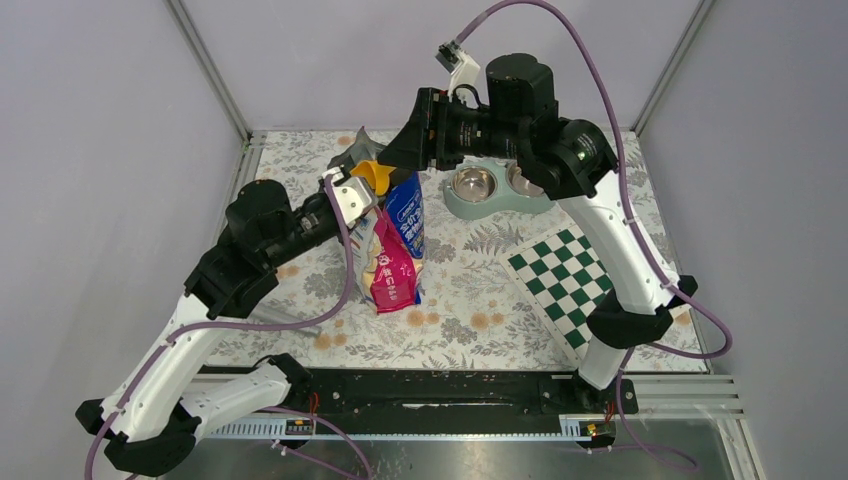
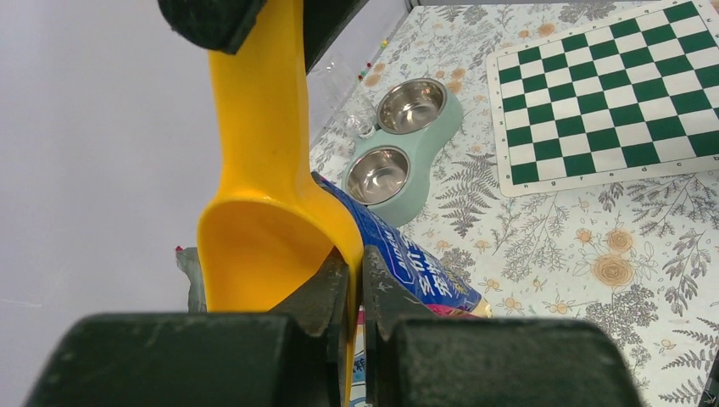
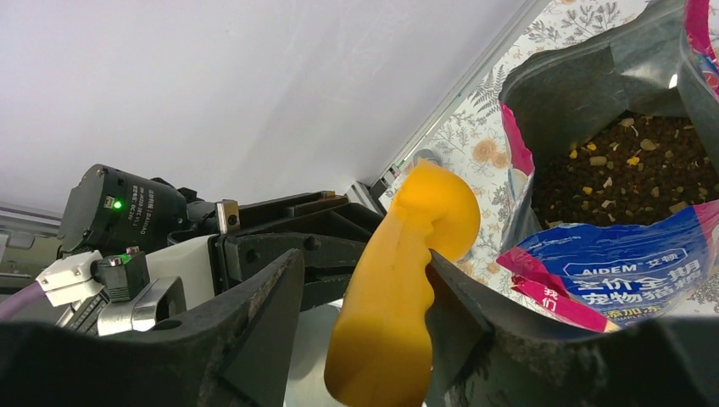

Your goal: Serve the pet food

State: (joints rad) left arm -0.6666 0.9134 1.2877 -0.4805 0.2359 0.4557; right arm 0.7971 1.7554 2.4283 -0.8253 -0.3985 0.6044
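Currently, the left gripper (image 2: 354, 292) is pressed together on the thin side wall of the scoop (image 2: 263, 237). In the left wrist view, a yellow strip of that wall runs down between the two black fingers. The scoop is orange-yellow plastic. Its bowl sits just above the mouth of the bag (image 1: 398, 255), and its handle rises away from the bowl.

The right gripper (image 3: 363, 275) straddles the handle with its jaws spread. In the right wrist view, one finger touches the handle. The other stands apart from it, with a visible gap between them, so the handle is not clamped on both sides.

The pet food (image 3: 627, 170) lies inside the open bag as a dark brown mass of small pellets with scattered tan pieces. It sits well below the bag's rim. No pellets are visible in the scoop bowl as seen from the left wrist view.

The bag is glossy blue, white and magenta. It stands upright on the floral table cover (image 1: 470, 300), near the middle of the table and between the two arms.

A mint-green feeder (image 1: 490, 210) holding two steel bowls (image 1: 473, 183) stands just beyond the bag, under the right arm's wrist. A green-and-white checkerboard mat (image 1: 572, 280) lies flat to the right of the bag and is not touching it.
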